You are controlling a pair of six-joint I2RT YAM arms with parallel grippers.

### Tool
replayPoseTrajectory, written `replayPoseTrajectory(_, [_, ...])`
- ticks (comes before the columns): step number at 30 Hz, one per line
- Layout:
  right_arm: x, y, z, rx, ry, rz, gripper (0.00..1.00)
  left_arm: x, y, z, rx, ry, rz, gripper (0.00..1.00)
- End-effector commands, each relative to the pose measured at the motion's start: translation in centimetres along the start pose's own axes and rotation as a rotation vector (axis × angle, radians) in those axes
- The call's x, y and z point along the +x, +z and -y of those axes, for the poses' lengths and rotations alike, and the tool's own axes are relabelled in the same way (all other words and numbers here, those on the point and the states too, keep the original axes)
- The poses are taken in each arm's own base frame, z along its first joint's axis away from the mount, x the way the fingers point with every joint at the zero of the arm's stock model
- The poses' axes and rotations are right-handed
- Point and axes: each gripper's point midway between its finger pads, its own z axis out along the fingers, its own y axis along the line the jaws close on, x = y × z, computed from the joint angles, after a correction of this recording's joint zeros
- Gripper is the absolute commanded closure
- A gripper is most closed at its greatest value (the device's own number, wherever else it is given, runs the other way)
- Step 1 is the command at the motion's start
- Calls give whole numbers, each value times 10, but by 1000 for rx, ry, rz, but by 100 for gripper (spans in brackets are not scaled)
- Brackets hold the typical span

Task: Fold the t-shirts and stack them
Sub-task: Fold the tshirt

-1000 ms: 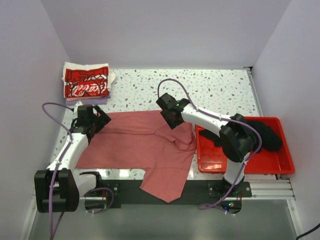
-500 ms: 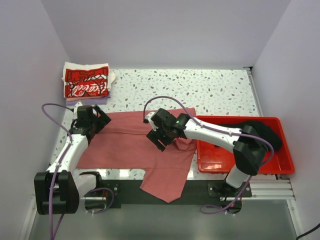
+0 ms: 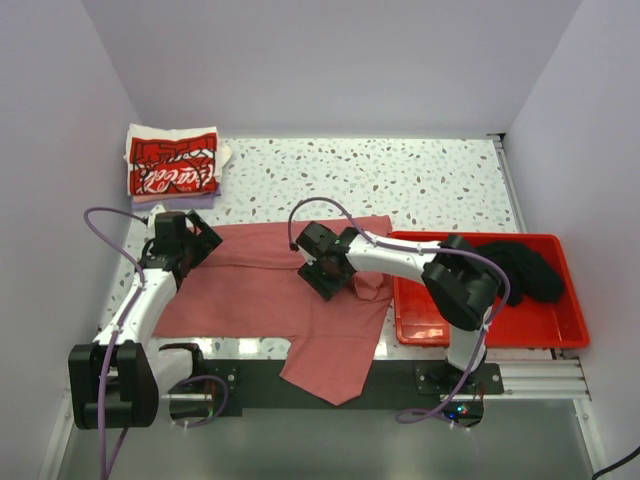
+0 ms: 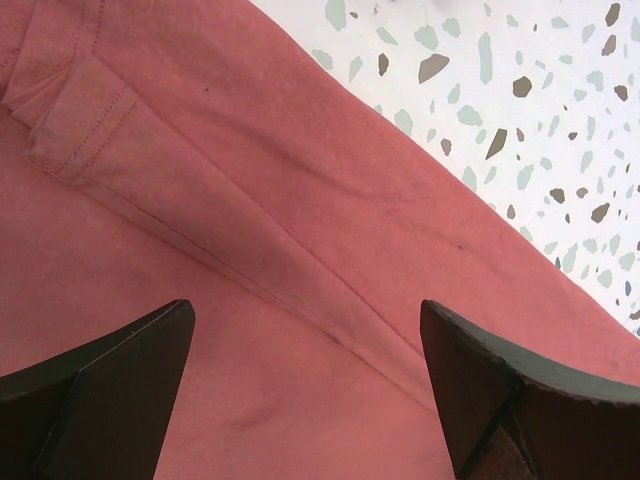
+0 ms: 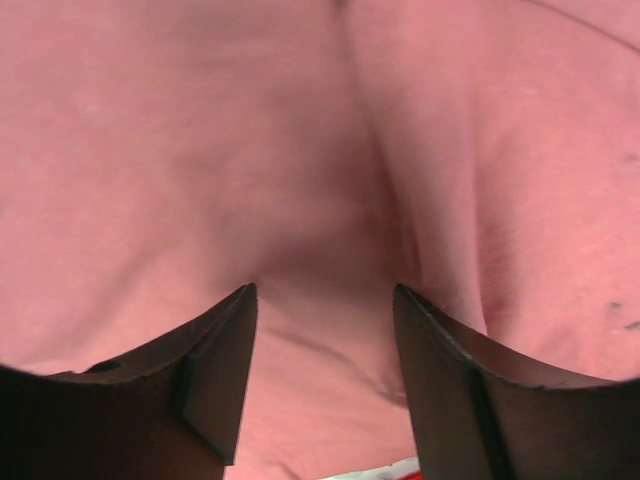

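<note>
A dusty-red t-shirt (image 3: 270, 290) lies spread on the speckled table, its lower part hanging over the near edge. It fills the left wrist view (image 4: 250, 200) and the right wrist view (image 5: 200, 150). My left gripper (image 3: 196, 243) is open, low over the shirt's upper left edge near a folded sleeve (image 4: 80, 130). My right gripper (image 3: 317, 272) is open, pressed close over the shirt's middle. A black t-shirt (image 3: 525, 268) lies in the red bin. Folded shirts, topped by a white one with red Coca-Cola print (image 3: 172, 162), are stacked at the back left.
The red plastic bin (image 3: 430, 325) stands at the right, touching the shirt's right edge. White walls close in the table on three sides. A black rail (image 3: 250, 375) runs along the near edge.
My right gripper moved left and down from the shirt's upper right part to its middle, and the right side of the shirt shifted and bunched near the bin. The left arm stayed still.
</note>
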Motion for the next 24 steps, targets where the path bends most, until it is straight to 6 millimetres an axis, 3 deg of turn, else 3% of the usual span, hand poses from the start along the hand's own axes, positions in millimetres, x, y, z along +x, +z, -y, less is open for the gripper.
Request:
replayPoseTrajectory(1, [-22, -5, 22, 68, 57, 61, 41, -9, -2, 10, 41, 7, 36, 0])
replayPoseTrajectory(12, [-30, -12, 43, 126, 46, 79, 43, -8, 1, 10, 38, 10, 31, 0])
replayPoseTrajectory(19, [-23, -4, 50, 146, 42, 37, 51, -9, 2, 10, 36, 14, 31, 0])
replayPoseTrajectory(24, [-20, -2, 56, 161, 48, 29, 51, -7, 3, 9, 32, 17, 26, 0])
